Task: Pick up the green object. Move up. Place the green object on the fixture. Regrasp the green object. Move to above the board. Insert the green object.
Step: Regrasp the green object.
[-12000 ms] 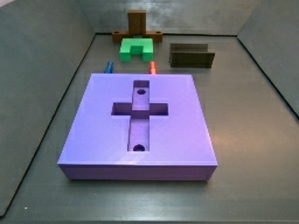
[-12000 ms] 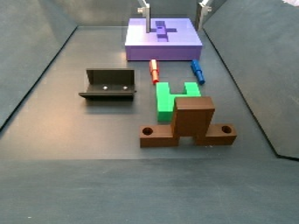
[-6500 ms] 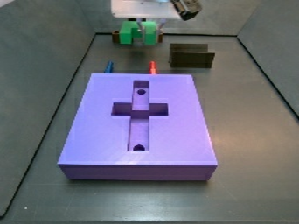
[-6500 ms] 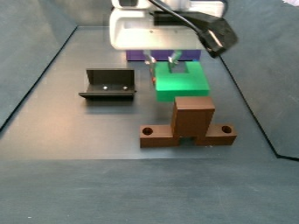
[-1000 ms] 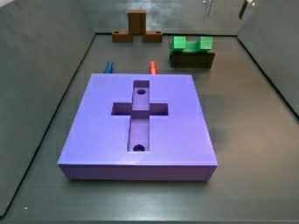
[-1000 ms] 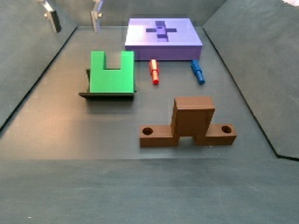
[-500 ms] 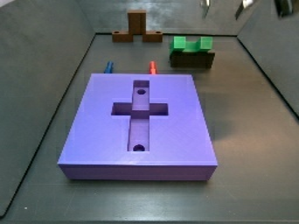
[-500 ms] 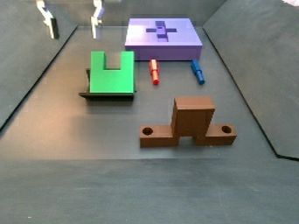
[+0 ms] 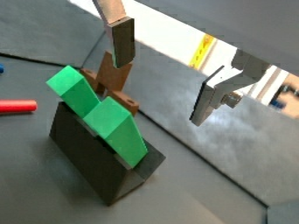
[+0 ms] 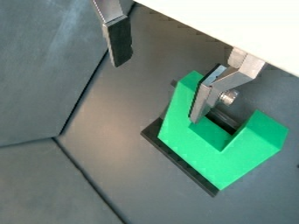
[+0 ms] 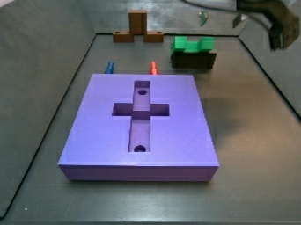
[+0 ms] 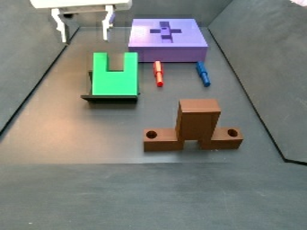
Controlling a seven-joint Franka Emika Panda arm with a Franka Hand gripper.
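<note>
The gripper (image 12: 84, 25), jaws wide and empty, is hovering at the green object's (image 12: 115, 75) eleven o'clock; a skewed regrasp risks tipping it off the fixture (image 12: 110, 95).

A bright green notched plastic piece (image 12: 113, 75) is seen on a dark olive-brown box-like fixture (image 11: 193, 61), and the large flat board (image 11: 140, 127) is coloured a plain purple, its cross-shaped recess shaded darker. A brown wooden stand (image 12: 195, 128), a red peg (image 12: 159, 75) and a blue peg (image 12: 203, 74) are set against a dull grey floor (image 12: 132, 189). The gripper (image 12: 85, 26), held above the floor at the fixture's 11 o'clock in a side view, is shown with silver finger plates carrying dark pads.
</note>
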